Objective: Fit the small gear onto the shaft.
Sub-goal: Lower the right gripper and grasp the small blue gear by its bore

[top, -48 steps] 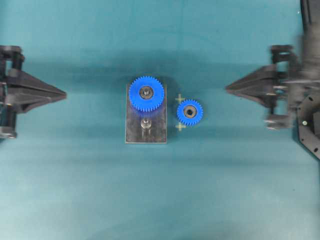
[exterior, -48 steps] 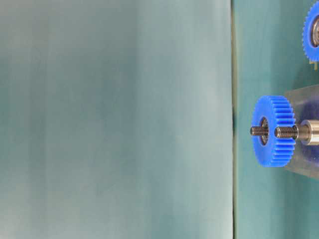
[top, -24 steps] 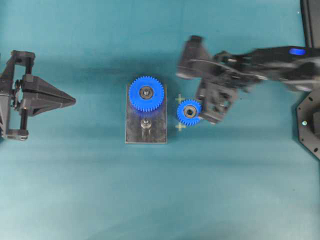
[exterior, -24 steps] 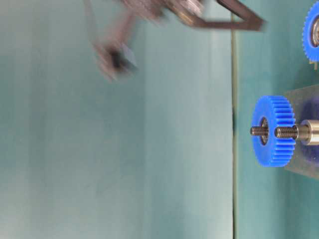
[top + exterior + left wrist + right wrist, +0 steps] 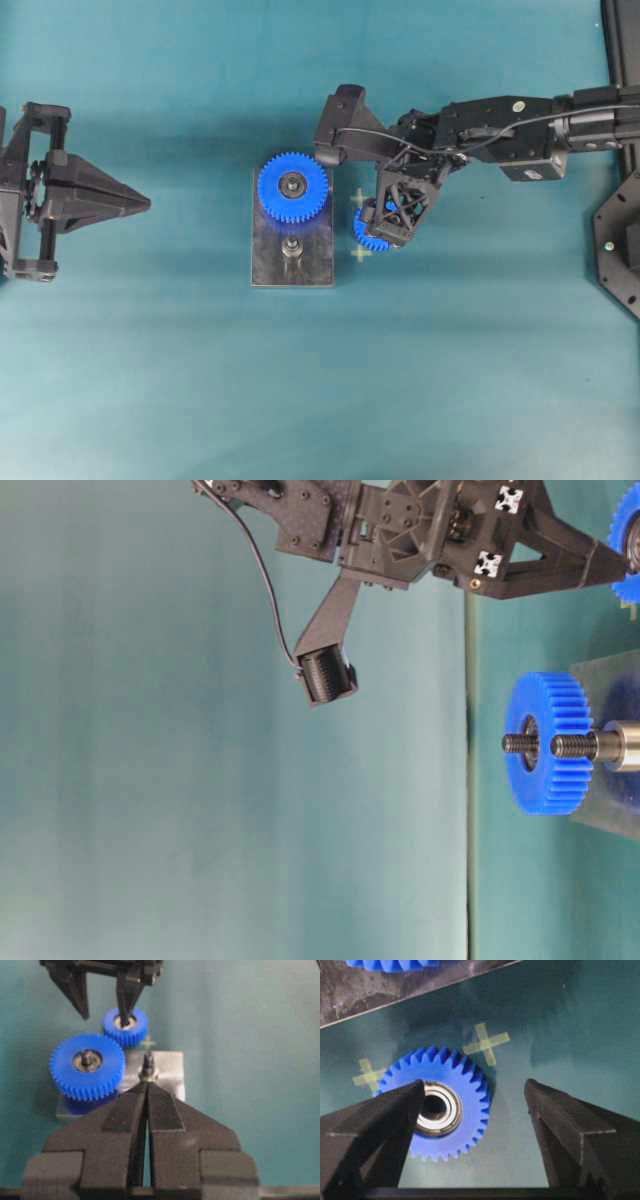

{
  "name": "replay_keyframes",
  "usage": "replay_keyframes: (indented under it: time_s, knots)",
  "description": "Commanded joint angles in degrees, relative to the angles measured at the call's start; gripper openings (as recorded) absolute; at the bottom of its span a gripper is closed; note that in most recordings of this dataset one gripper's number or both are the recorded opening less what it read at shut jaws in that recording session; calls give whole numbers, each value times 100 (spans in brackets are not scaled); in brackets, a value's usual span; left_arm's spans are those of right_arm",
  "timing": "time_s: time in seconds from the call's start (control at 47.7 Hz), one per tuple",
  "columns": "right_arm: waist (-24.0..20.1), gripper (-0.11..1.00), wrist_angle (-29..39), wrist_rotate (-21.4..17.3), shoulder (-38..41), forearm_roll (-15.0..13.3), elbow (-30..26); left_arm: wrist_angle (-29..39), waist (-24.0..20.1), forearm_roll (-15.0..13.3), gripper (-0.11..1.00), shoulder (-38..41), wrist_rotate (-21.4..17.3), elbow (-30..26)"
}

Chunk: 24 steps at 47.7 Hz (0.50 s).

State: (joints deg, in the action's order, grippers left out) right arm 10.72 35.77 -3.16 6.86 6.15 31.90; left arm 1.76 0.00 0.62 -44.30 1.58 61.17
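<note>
The small gear [image 5: 366, 234] lies flat on the teal cloth just right of the grey plate [image 5: 315, 265]. It also shows in the wrist views [image 5: 126, 1027] [image 5: 465, 1085]. The bare shaft [image 5: 291, 247] [image 5: 148, 1062] [image 5: 600, 745] stands upright on the plate. My right gripper [image 5: 387, 230] [image 5: 475, 1085] [image 5: 103, 1017] hangs open over the small gear. One finger is over the bearing hub, the other over bare cloth beside the teeth. Nothing is gripped. My left gripper [image 5: 148, 202] [image 5: 146, 1084] is shut and empty, far left of the plate, pointing at the shaft.
The larger blue gear [image 5: 292, 187] [image 5: 87, 1067] [image 5: 548, 742] sits on its own pin at the plate's far end, close beside the shaft. Two yellow cross marks [image 5: 361, 198] [image 5: 361, 253] flank the small gear's spot. Teal cloth surrounds everything.
My right arm swung in from the right edge to above the small gear, and its jaws opened wide. My left gripper shifted slightly right early on, then stayed still. The gears have not moved.
</note>
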Motion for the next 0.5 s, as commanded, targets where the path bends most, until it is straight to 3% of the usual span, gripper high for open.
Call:
replay_keyframes:
  time_s: [0.0, 0.482]
  knots:
    - [9, 89, 97, 0, -62, -9, -70, -26, -9, 18, 0, -9, 9, -114]
    - [9, 89, 229, 0, 132, -26, -18, -26, -9, 9, 0, -18, 26, -97]
